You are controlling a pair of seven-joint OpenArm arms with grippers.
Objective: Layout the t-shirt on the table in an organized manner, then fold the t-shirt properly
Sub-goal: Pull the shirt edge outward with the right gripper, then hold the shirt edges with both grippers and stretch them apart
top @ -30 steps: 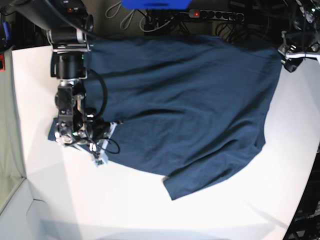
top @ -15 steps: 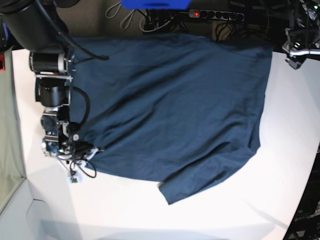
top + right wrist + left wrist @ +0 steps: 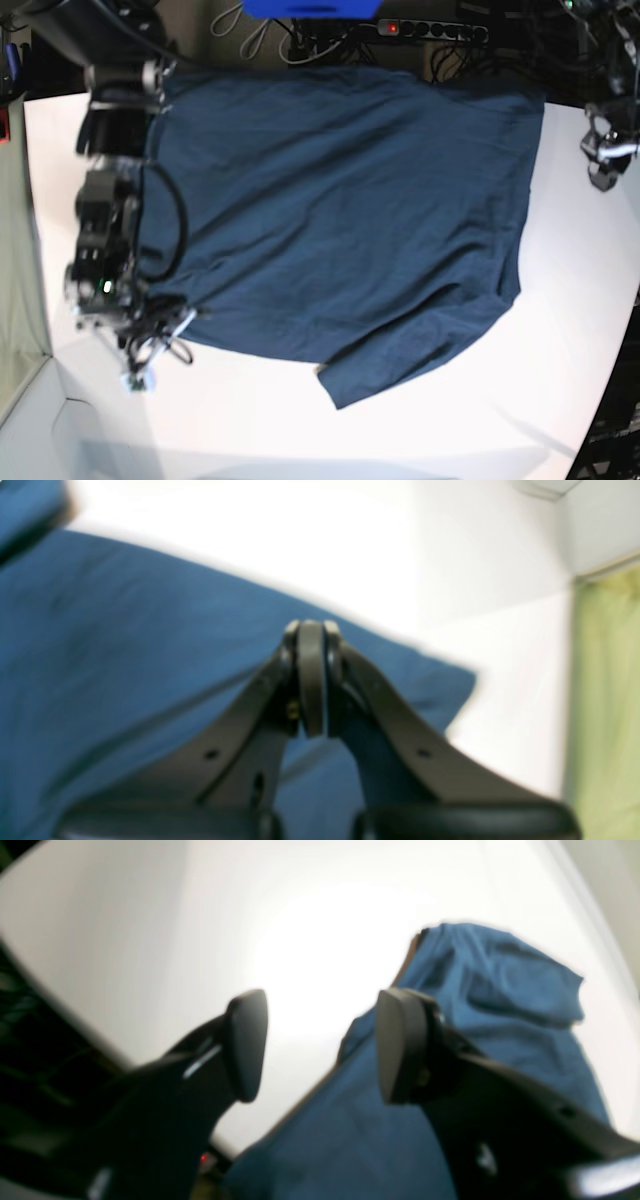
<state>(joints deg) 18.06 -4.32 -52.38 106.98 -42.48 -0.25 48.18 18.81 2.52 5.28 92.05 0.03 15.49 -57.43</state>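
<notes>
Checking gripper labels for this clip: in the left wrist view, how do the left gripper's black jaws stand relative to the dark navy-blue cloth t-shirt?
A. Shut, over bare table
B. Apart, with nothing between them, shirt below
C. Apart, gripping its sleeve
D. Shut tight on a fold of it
B: the left gripper shows a clear gap with the white matte table and part of the shirt seen through it, the dark navy-blue cloth t-shirt lying below, ungripped.

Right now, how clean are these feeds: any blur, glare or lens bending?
Left wrist view: soft focus throughout, bright glare on the table between the open left claw. Right wrist view: the t-shirt edge smears; the right claw, pressed shut, is sharper. Base view: fisheye curves the table rim, arm at left slightly blurred.
</notes>
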